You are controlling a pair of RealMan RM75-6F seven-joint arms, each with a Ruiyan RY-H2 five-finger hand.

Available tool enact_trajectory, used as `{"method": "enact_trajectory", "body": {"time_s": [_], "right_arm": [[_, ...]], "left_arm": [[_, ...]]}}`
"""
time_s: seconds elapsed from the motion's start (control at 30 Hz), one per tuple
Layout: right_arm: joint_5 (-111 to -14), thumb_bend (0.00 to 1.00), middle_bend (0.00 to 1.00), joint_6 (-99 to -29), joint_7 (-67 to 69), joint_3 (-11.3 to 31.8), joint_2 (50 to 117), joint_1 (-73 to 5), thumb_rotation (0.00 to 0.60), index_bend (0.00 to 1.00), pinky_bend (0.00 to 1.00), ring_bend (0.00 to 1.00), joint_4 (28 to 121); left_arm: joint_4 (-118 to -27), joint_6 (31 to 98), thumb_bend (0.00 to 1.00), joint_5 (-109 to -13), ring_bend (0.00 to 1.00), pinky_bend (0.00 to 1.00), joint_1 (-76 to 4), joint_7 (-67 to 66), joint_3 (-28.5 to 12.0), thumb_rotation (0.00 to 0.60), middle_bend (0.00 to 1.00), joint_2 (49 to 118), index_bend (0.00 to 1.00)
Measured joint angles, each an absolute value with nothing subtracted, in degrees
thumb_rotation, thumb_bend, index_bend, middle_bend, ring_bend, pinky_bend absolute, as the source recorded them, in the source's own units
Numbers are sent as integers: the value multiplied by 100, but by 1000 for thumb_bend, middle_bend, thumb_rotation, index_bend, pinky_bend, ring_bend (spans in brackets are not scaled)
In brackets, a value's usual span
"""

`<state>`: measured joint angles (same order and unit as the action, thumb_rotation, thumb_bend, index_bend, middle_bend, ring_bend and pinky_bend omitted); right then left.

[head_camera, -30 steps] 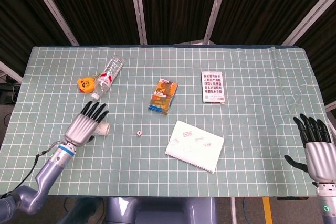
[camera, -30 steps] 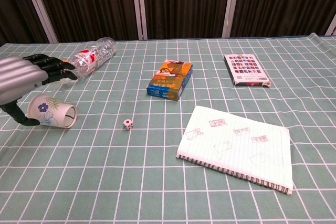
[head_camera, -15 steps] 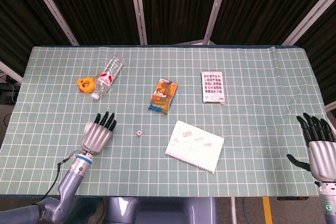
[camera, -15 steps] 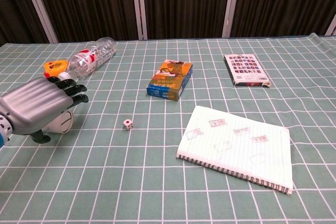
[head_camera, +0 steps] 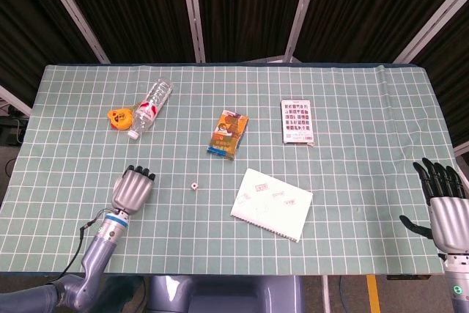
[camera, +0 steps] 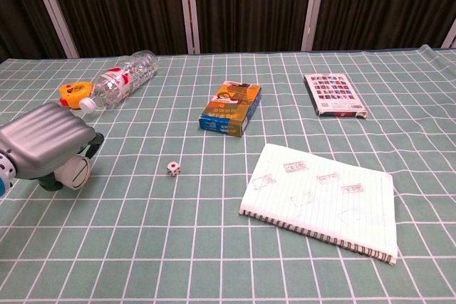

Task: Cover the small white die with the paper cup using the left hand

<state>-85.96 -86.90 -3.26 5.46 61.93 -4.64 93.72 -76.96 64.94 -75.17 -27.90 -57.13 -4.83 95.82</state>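
Near the front-left edge of the table (head_camera: 352,181), the left hand (camera: 44,146) sits over the paper cup (camera: 74,173), fingers curled down around it, and the cup lies on its side w/ only its round end peeking out from under the hand in the chest view. Looks like a grasp closing, though whether it's firm enough to lift I can't tell. Small white die (camera: 173,168) sits on the mat a few grid squares to the hand's right, well apart from the cup, nothing btwn them. Right hand (head_camera: 447,210) is parked at the far right edge, fingers spread, holding nothing. To do this step well, imo: get a snug wrap around the cup's side w/o crushing the paper, lift clear of the mat, then rotate so the mouth faces down before travelling over to the die. Come down straight on top, since a die that small will skid if the rim clips it. Notebook (camera: 324,197) lies to the right of the die, so approach from the left.
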Motion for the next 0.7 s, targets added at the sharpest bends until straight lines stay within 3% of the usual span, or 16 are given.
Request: {"method": "enact_trajectory", "body": {"time_s": [0.13, 0.33, 0.7], "right_arm": [[-8592, 0, 0, -8695, -308, 551, 6187, -462, 600, 0, 0, 0, 9376], [-8601, 0, 0, -8688, -322, 544, 6190, -466, 600, 0, 0, 0, 9385], [-8560, 0, 0, -8638, -347, 544, 6197, -479, 600, 0, 0, 0, 9393]], "left_arm": [[-7863, 6579, 0, -7452, 432, 537, -2779, -5412, -624, 600, 446, 9487, 543], [-8154, 6630, 0, -7437, 421, 529, -2772, -3743, -995, 600, 432, 9275, 539], [-8193, 6413, 0, -7723, 385, 480, -2816, 1713, -1460, 600, 401, 9121, 526]]}}
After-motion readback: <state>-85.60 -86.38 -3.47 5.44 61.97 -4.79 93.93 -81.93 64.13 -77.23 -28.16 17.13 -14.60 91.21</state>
